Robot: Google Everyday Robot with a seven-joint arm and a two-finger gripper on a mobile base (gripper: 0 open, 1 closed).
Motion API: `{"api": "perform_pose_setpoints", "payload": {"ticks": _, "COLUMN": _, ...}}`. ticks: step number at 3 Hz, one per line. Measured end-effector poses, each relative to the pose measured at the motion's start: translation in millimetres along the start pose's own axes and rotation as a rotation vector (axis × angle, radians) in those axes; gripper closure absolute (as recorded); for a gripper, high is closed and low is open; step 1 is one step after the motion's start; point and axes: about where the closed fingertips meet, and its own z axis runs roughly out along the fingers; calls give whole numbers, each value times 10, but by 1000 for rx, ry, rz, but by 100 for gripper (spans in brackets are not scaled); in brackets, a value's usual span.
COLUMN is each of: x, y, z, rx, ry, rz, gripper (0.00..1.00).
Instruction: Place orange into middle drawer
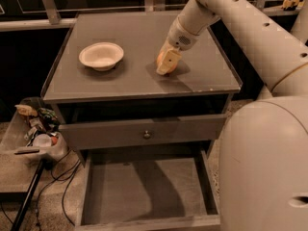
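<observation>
The orange (159,58) rests on the grey cabinet top (134,76), right of centre. Only its left and lower right edges show. My gripper (168,64) is down at the orange, covering most of it from the right and front, close to the cabinet top. The middle drawer (84,192) is pulled open at the bottom of the view. Its flat grey floor is bare, with the arm's shadow across it.
A shallow white bowl (101,56) sits on the left of the cabinet top. A shut grey drawer front with a small round knob (147,134) lies above the open drawer. A cluttered tray and cables (36,134) are at the left. My white arm and base (269,153) fill the right.
</observation>
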Motion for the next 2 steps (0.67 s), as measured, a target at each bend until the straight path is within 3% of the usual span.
{"api": "perform_pose_setpoints", "payload": {"ticks": 2, "x": -103, "y": 12, "z": 8, "rx": -11, "ry": 4, "rz": -31, "gripper": 88}}
